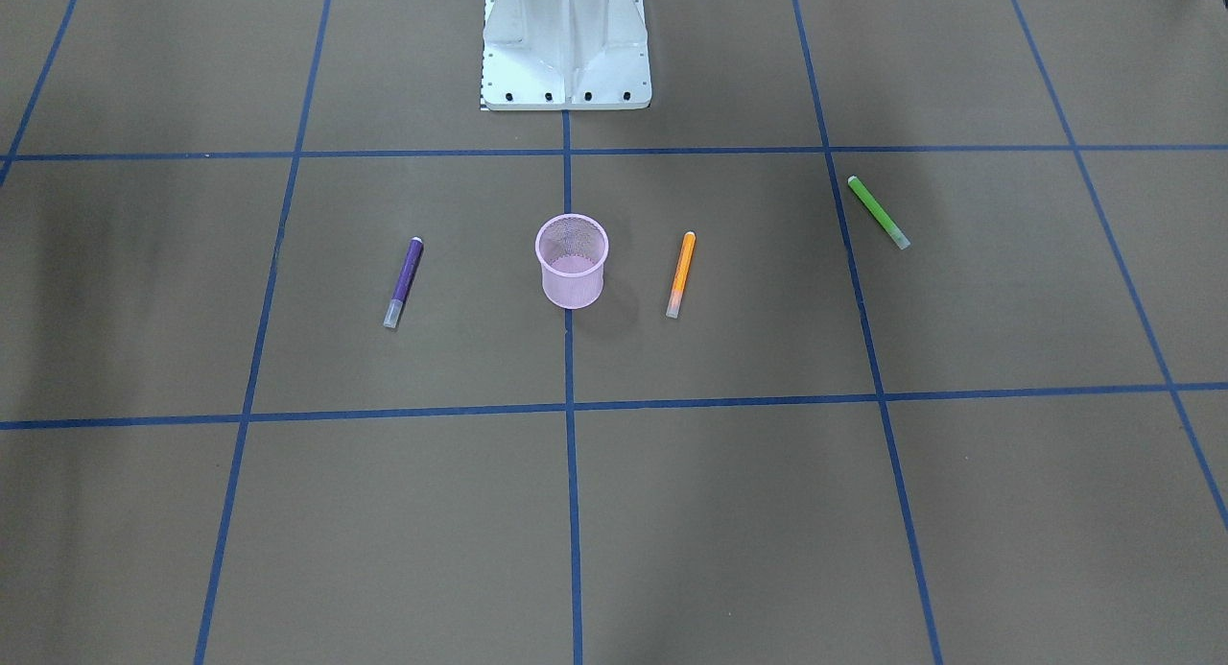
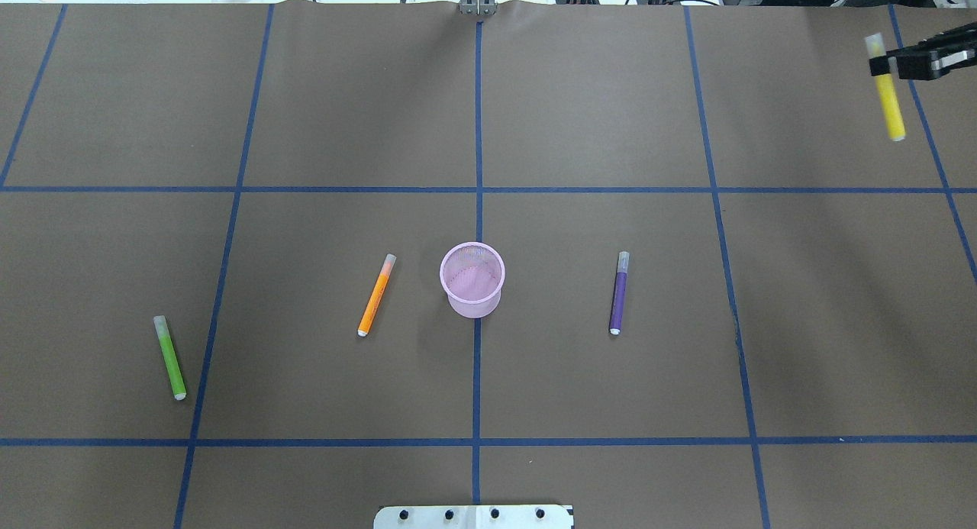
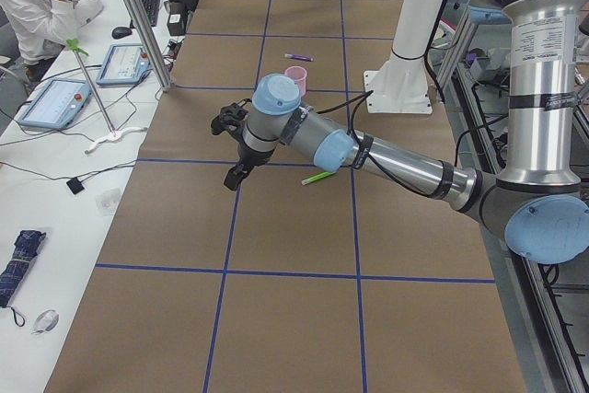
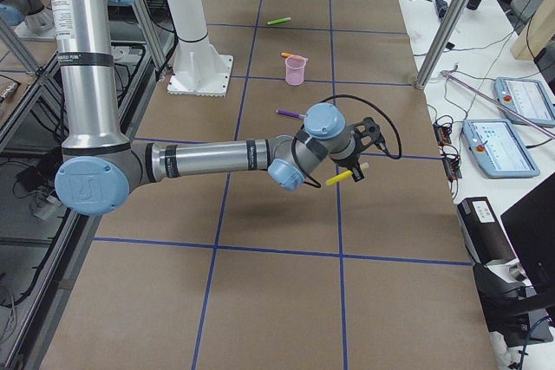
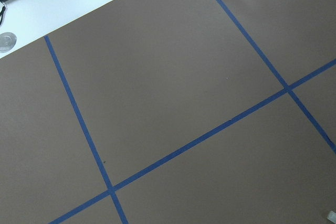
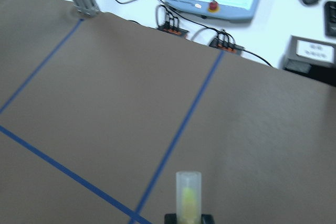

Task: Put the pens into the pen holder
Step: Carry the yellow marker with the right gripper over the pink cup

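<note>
I am seeing the right fingers (image 2: 894, 65) clenching a yellow pen (image 2: 888, 101) close to its whitish cap, and the pen is hanging clear of the table (image 2: 801, 300), its coloured end pointing back toward the robot. From the wrist camera only the cap is showing, poking out ahead of the fingers.

The purple pen (image 2: 619, 294) is the closest of the others to those fingers. It is lying flat, well apart from them, back toward the base and in toward the middle. Past it the pen holder (image 2: 472, 279) is standing upright on the centre tape line. The orange pen (image 2: 376, 295) is lying near the holder on its far side, not touching it. The green pen (image 2: 169, 357) is lying farthest of all from the right fingers.

The left fingers (image 3: 236, 175) are hovering above the table, the green pen lying near them on the robot's side. I cannot tell whether they are released or clenched.
</note>
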